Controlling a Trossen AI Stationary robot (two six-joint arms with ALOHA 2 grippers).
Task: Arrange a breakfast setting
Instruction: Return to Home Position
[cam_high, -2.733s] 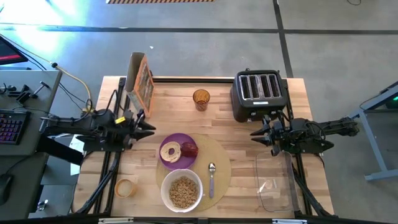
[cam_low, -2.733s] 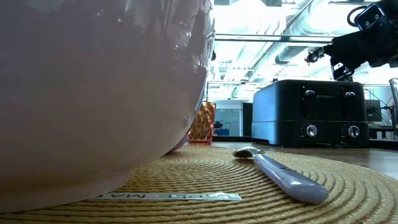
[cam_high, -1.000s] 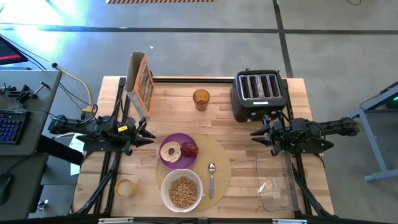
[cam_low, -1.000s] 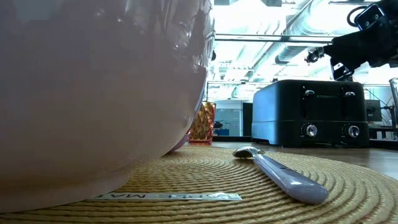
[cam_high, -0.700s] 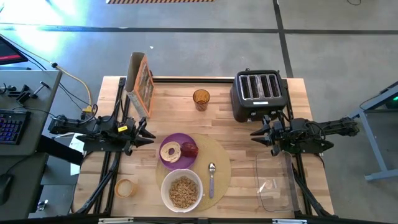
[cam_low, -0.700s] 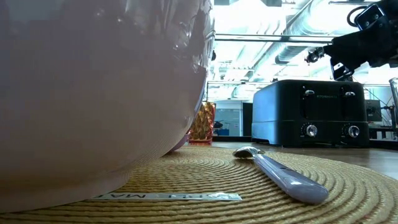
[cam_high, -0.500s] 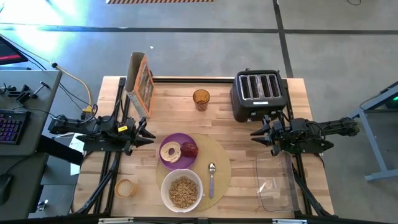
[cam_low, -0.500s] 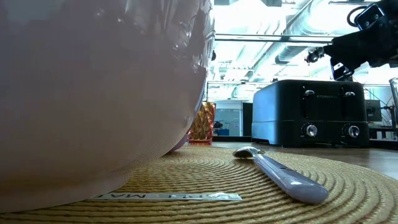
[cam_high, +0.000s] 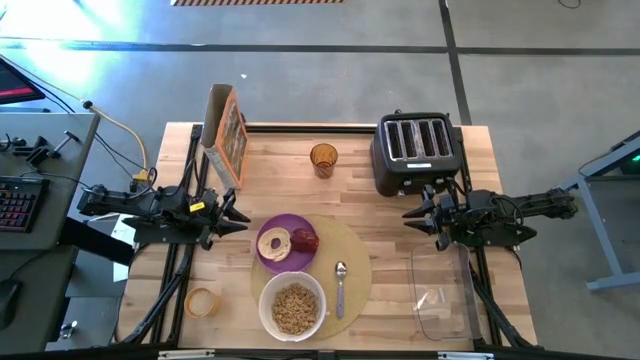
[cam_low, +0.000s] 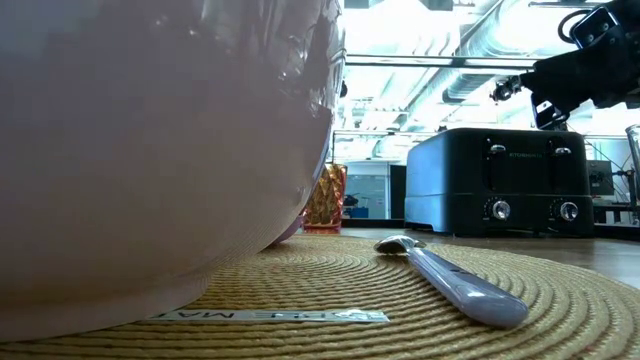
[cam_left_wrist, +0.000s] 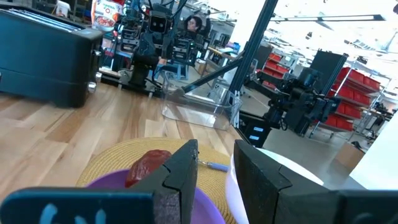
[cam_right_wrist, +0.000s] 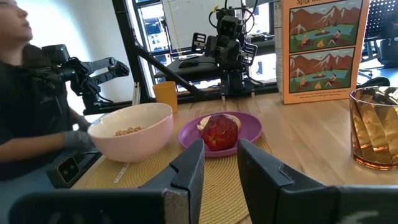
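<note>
— Breakfast setting, item by item?
— One tan mat, middle of the table, toward its front edge. One purple plate overlapping the mat's far-left edge, carrying a bagel with a red apple just beside it on the right. One white bowl of brown cereal on the mat. One spoon just right of the bowl.
— End effectors?
— Left end effector: left of the plate, fingers parted, empty. Right end effector: before the toaster, likewise parted, empty.
</note>
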